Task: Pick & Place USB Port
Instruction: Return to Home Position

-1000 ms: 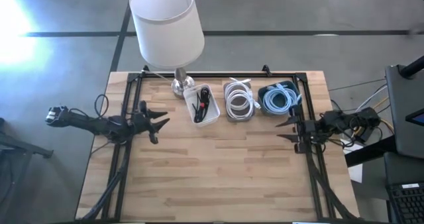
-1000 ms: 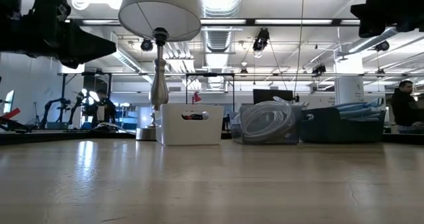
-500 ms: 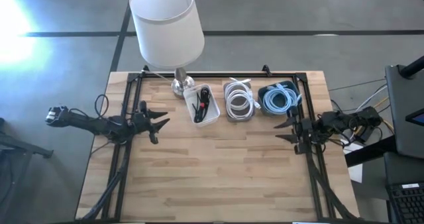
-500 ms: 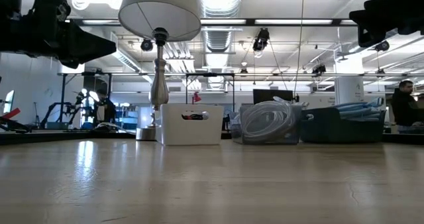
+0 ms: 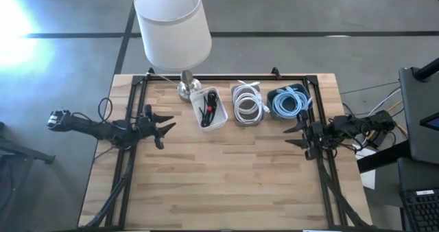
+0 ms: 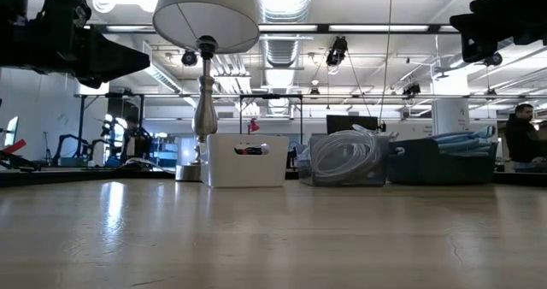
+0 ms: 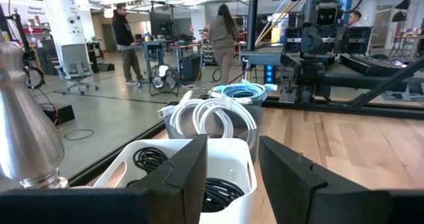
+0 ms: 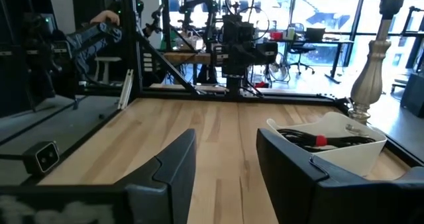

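Three bins stand in a row at the table's far side: a white bin (image 5: 209,109) of black cables with a red piece, a bin of coiled white cables (image 5: 248,105), and a dark bin of blue cables (image 5: 289,101). I cannot pick out a USB port; it is hidden among the cables or out of view. My left gripper (image 5: 164,128) hovers level above the table's left edge, open (image 7: 232,177), pointing toward the white bin (image 7: 199,177). My right gripper (image 5: 295,134) hovers level at the right edge, open (image 8: 225,164), with nothing between its fingers.
A lamp with a white shade (image 5: 171,22) and a metal foot (image 5: 185,88) stands at the far left beside the white bin. A black frame (image 5: 226,76) runs along the table's far edge and sides. Bare wood (image 5: 226,177) lies between the arms. People stand in the room beyond.
My right gripper has rolled a little about the line it points along, staying in place above the table's right edge. Nothing on the table has moved.
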Robot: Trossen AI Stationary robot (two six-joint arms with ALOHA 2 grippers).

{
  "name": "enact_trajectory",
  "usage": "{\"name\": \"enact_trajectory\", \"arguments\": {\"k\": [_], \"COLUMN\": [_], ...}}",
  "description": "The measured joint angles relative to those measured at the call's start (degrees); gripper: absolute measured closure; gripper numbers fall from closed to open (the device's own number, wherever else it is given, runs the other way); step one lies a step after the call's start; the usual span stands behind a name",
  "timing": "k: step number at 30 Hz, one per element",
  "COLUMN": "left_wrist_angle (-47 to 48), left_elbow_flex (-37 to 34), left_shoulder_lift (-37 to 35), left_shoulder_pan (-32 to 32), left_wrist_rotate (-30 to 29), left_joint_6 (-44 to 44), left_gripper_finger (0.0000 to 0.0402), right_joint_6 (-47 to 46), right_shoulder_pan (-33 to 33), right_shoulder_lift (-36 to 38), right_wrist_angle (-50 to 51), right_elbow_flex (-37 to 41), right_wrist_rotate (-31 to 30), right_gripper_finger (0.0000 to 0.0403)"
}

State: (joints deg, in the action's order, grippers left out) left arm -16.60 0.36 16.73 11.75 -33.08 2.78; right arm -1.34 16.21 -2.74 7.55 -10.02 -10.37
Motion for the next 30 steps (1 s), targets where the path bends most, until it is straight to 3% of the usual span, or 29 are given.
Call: {"name": "enact_trajectory", "arguments": {"k": [20,30], "left_wrist_angle": [0.0,0.0], "left_elbow_flex": [0.0,0.0], "left_shoulder_lift": [0.0,0.0], "left_shoulder_pan": [0.0,0.0], "left_wrist_rotate": [0.0,0.0], "left_joint_6": [0.0,0.0], "left_gripper_finger": [0.0262,0.0262], "right_joint_6": [-0.1,-0.1], "right_shoulder_pan": [0.0,0.0], "right_shoulder_lift": [0.0,0.0], "right_wrist_angle": [0.0,0.0], "right_elbow_flex": [0.0,0.0], "right_wrist_rotate": [0.0,0.0], "right_gripper_finger": [0.0266,0.0256]}}
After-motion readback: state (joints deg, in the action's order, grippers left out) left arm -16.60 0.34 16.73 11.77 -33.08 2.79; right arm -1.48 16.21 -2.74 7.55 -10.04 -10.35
